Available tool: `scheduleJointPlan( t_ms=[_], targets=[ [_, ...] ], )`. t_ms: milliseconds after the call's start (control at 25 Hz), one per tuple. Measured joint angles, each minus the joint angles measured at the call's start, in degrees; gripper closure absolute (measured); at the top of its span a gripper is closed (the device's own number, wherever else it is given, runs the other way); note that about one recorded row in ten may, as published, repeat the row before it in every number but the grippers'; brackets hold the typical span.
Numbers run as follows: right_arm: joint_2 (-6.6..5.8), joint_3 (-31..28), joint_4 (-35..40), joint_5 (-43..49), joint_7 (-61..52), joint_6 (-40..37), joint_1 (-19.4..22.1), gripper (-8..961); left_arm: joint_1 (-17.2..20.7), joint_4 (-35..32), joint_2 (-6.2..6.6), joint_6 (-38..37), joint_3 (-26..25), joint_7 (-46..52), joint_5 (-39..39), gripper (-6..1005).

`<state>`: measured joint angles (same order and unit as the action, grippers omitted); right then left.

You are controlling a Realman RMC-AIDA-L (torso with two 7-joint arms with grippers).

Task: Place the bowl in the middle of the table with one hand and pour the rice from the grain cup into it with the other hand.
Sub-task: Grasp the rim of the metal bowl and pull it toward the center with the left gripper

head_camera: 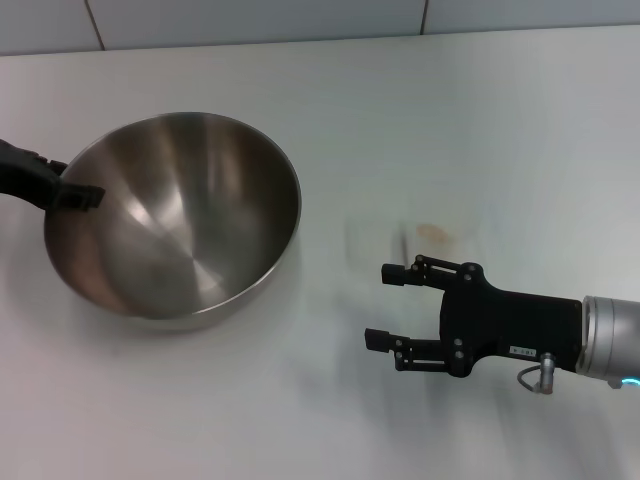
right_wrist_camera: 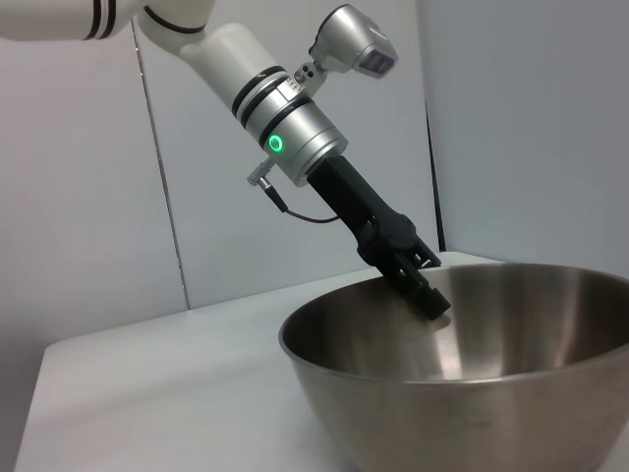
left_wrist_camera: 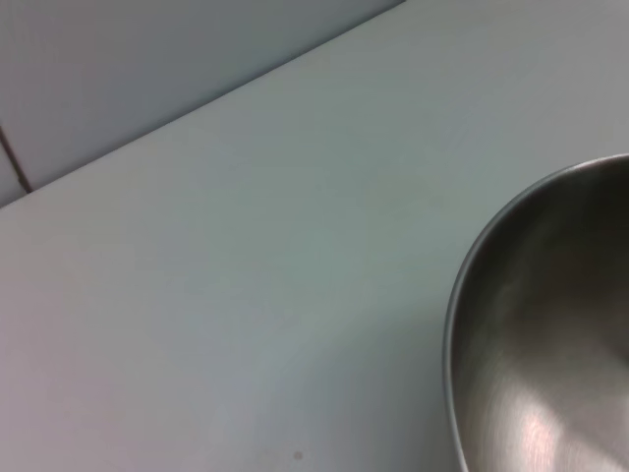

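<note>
No legible text, brand, number or sign in any view. The right gripper (head_camera: 389,306) carries a small white label on its black body in the head view; its print is too small to read. The left arm's ring light (right_wrist_camera: 276,144) glows green, unlettered.

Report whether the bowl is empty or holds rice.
Empty. The bowl shows only bare shiny steel inside, no grains; the left gripper clamps its rim, and the right gripper hangs open beside it.
</note>
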<state>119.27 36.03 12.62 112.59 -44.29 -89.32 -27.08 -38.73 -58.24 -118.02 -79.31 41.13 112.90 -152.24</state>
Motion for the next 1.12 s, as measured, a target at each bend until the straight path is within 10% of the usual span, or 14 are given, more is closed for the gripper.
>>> scheduleJointPlan(
  t_ms=[160,680,1120],
  targets=[
    [0.0,0.1,-0.1,0.0,0.0,0.1,0.0,159,0.1,0.0,-0.04,0.0,0.0,-0.3,0.1,220],
    [0.0,0.3,-0.1,0.0,0.0,0.1,0.0,158,-0.4,0.2,-0.01,0.0,0.0,0.3,0.3,906],
    [0.0,0.3,-0.1,0.0,0.0,0.1,0.0,158,-1.3,0.4,0.18,-1.5,-0.7,1.0,1.0,922]
  ],
)
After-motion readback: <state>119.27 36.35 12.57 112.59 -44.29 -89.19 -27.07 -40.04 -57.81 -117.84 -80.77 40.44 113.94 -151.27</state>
